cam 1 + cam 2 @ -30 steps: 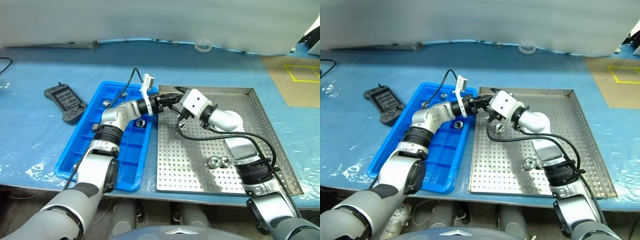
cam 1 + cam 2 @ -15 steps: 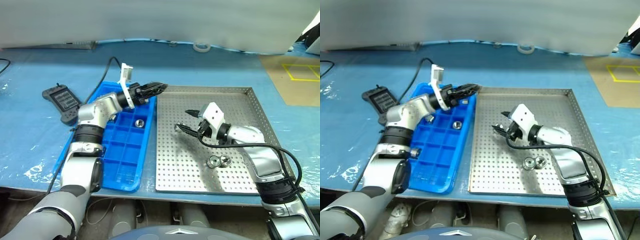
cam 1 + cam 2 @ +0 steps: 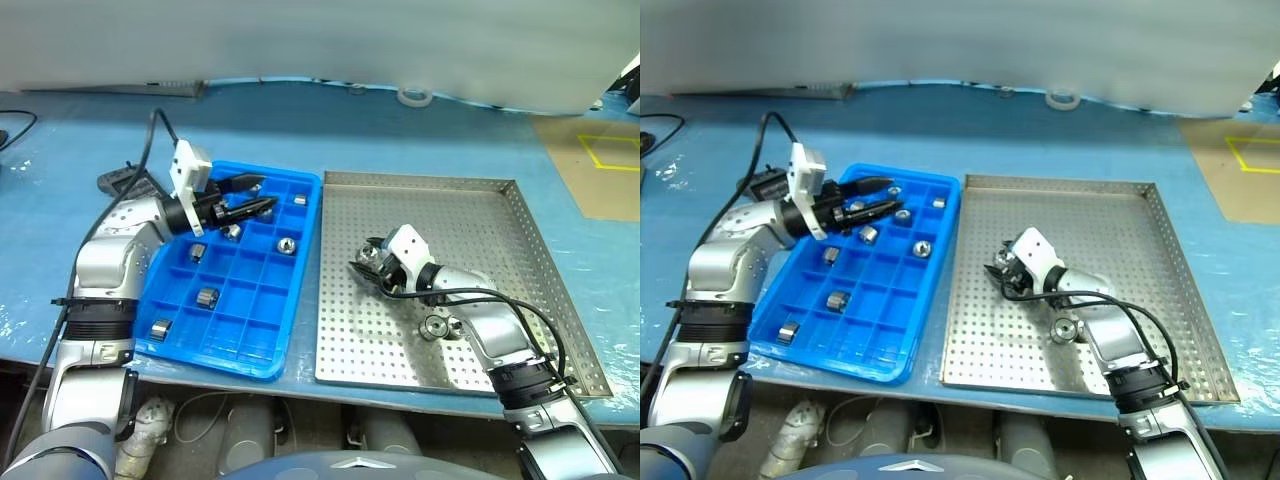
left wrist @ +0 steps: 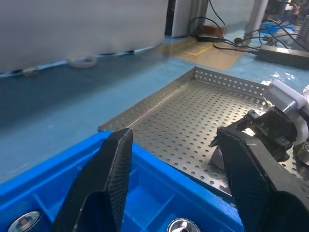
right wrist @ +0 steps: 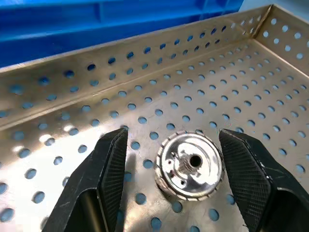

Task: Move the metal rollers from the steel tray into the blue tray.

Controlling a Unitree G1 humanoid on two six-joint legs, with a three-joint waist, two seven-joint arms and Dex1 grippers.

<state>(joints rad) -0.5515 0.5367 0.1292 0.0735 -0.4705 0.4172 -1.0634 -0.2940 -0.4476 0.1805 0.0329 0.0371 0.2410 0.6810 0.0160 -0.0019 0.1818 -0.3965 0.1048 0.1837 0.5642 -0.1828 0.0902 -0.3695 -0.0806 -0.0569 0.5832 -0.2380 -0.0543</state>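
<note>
The blue tray (image 3: pixel 250 305) lies left of the steel tray (image 3: pixel 470 225), and several metal rollers (image 3: pixel 286 244) rest in its compartments. My left gripper (image 3: pixel 262 193) hovers over the blue tray's far end, open, with nothing between its fingers (image 4: pixel 108 176). My right gripper (image 3: pixel 362 263) is down on the steel tray's floor near its left side, open. A metal roller (image 5: pixel 189 164) lies flat between its two fingers (image 5: pixel 113 166), untouched. Two more rollers (image 3: pixel 436 326) lie together nearer the steel tray's front, beside my right forearm.
A black handheld controller (image 3: pixel 118 184) lies left of the blue tray, partly behind my left arm. A roll of tape (image 3: pixel 412 97) sits at the back of the blue-covered table. Brown board with yellow lines (image 3: pixel 600 165) is at the far right.
My left gripper swung left, from the seam between the trays to over the blue tray's far end. My right gripper sank onto the steel tray's floor, around a roller. The camera also shifted.
</note>
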